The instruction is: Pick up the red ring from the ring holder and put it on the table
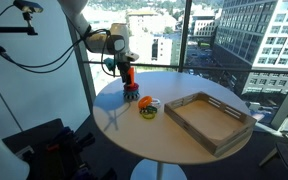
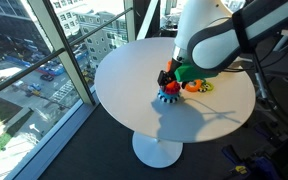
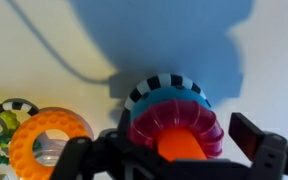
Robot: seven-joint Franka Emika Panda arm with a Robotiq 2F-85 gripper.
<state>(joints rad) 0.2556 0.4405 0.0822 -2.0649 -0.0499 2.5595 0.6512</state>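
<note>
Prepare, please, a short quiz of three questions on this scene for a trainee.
1. True or false: the red ring already lies on the table.
2. In an exterior view, what lies between the ring holder and the wooden tray? A) a yellow-and-orange round piece B) a cup C) a second peg
3. Fill in: the end effector hangs ___ the ring holder.
Key: 1 false, the red ring sits on the ring holder; 2 A; 3 above.
</note>
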